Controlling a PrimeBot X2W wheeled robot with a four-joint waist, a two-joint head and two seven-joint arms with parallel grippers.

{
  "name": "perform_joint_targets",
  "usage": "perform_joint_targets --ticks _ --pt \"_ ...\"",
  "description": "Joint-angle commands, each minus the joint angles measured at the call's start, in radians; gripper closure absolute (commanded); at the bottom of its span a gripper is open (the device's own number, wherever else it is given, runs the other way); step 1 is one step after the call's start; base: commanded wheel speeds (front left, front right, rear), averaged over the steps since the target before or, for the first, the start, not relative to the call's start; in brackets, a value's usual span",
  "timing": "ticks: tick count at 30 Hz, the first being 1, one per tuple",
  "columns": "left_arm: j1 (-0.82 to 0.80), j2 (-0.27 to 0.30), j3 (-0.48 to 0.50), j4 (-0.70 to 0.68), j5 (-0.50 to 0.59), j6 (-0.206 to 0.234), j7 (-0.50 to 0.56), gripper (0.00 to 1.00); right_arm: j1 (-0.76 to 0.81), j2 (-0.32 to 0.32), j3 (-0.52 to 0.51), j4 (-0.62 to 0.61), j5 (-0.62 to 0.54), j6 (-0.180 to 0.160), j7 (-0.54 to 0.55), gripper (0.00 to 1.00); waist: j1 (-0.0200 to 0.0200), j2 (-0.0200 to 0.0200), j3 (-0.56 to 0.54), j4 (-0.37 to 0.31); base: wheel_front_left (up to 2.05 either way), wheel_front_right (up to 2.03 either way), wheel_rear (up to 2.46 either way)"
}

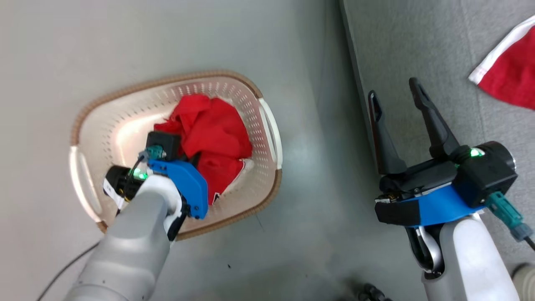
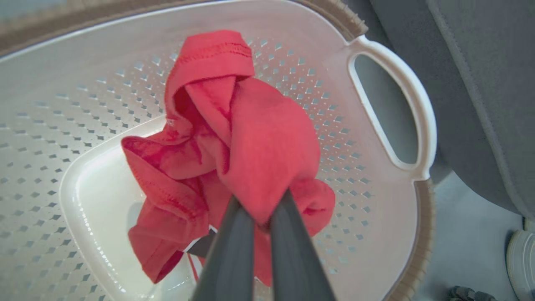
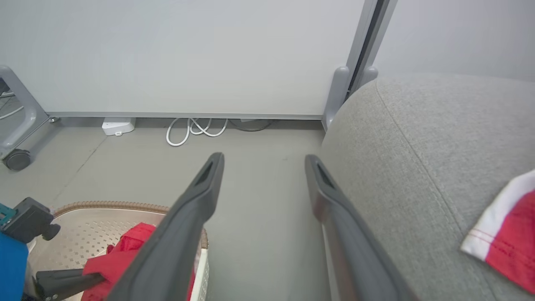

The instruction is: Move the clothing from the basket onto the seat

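We find the seat [image 1: 418, 50] already carrying one red garment [image 1: 510, 79] with a white edge. The basket [image 1: 125, 90] stands on the floor [image 1: 317, 217] beside it and holds the remaining clothing [image 1: 217, 133]. The left claw [image 2: 261, 200] is pressed together, pinching a fold of that clothing. The right claw [image 1: 393, 88] is spread and empty near the seat edge. Lifting and transfer remain.

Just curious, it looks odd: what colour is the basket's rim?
The basket rim is brown with a woven look; the head view shows it best.
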Motion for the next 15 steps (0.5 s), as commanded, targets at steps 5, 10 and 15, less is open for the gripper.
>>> perform_joint_targets --ticks 5,10,15 --pt "0.087 -0.002 -0.047 -0.083 -0.044 -0.006 0.002 1.0 0.037 -0.02 0.009 0.056 -0.005 0.0 0.029 0.0 0.0001 0.0 -0.261 0.102 0.0 0.0 0.0" --pt "0.138 -0.001 -0.137 -0.178 -0.076 -0.006 0.019 1.0 0.089 -0.034 0.013 0.1 0.015 0.0 0.05 0.0 0.0001 0.0 -0.436 0.161 0.0 0.0 0.0" --pt "0.137 -0.001 -0.218 -0.262 -0.116 -0.006 0.025 1.0 0.149 -0.027 0.006 0.124 0.03 0.0 0.063 0.0 0.0001 0.0 -0.57 0.215 0.0 0.0 0.0"
